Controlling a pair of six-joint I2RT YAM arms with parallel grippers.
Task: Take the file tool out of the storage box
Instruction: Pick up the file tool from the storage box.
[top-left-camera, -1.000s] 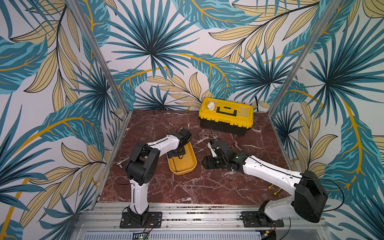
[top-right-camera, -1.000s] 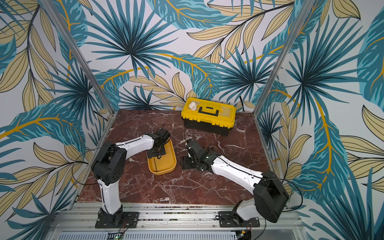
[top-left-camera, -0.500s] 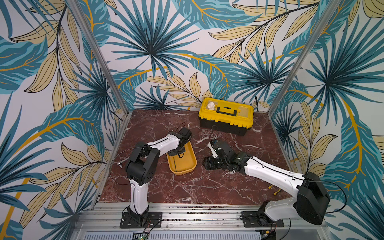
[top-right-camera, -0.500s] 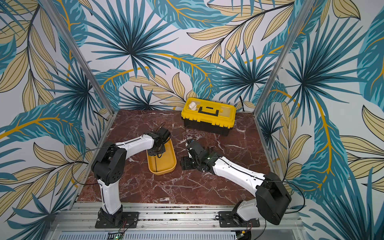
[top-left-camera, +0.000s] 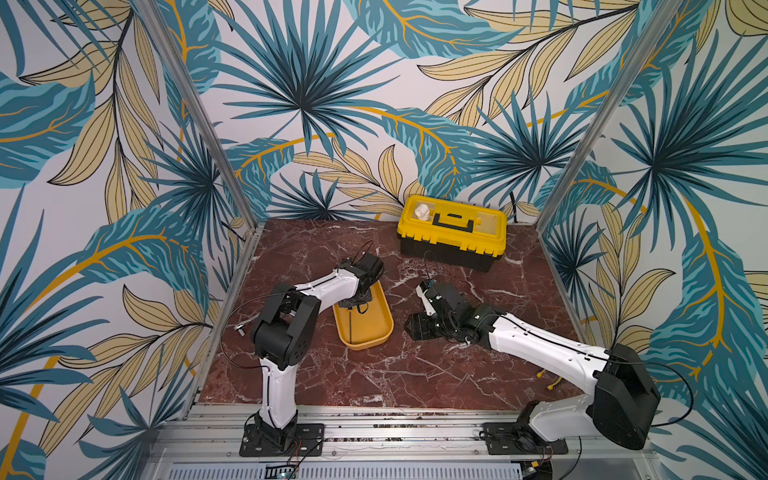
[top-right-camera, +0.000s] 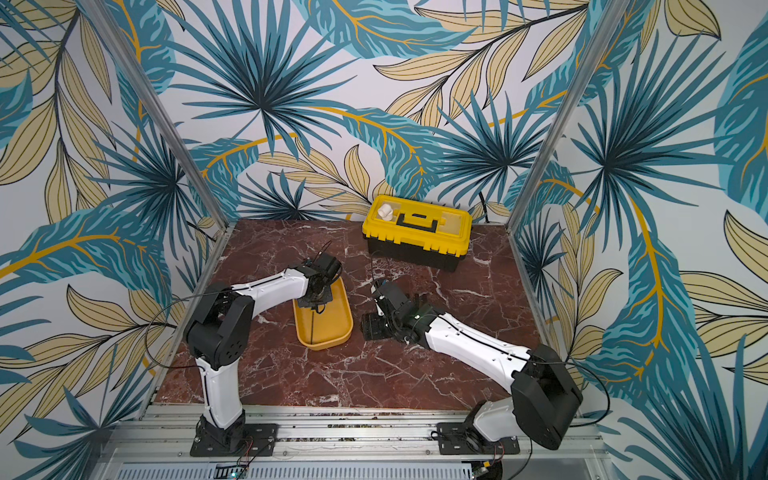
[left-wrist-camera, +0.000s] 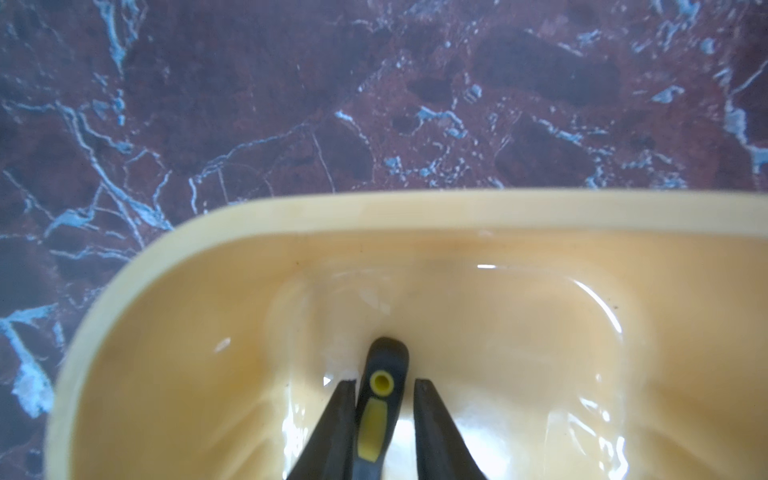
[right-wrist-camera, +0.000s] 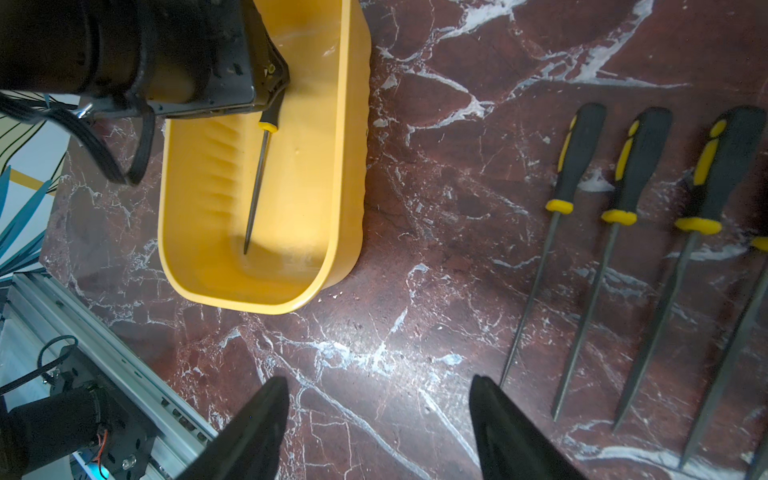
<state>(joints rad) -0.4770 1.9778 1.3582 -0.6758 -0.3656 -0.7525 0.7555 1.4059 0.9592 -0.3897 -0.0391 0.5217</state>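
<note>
The storage box (top-left-camera: 365, 343) (top-right-camera: 324, 343) is a shallow yellow tray on the red marble table, left of centre in both top views. The file tool (right-wrist-camera: 257, 183) lies inside it, its thin shaft (top-left-camera: 350, 328) pointing at the tray's near end. My left gripper (left-wrist-camera: 384, 380) (top-left-camera: 357, 301) reaches down into the tray's far end, its jaws closed in on the tool's black-and-yellow handle (left-wrist-camera: 380, 399). One finger presses its side; the other stands a sliver off at the tip. My right gripper (right-wrist-camera: 378, 382) (top-left-camera: 419, 328) hangs open over bare marble, right of the tray (right-wrist-camera: 349, 166).
A black toolbox with a yellow lid (top-left-camera: 453, 232) (top-right-camera: 417, 232) stands at the back, a small white item (top-left-camera: 422, 211) on its lid. Several more files (right-wrist-camera: 577, 166) lie side by side on the marble beside my right gripper. An aluminium rail (top-left-camera: 374, 432) runs along the front.
My left gripper's jaws have narrowed round the file tool's handle inside the tray. That gripper has moved slightly toward the back; the right one stays where it was; the right arm's elbow has shifted slightly.
</note>
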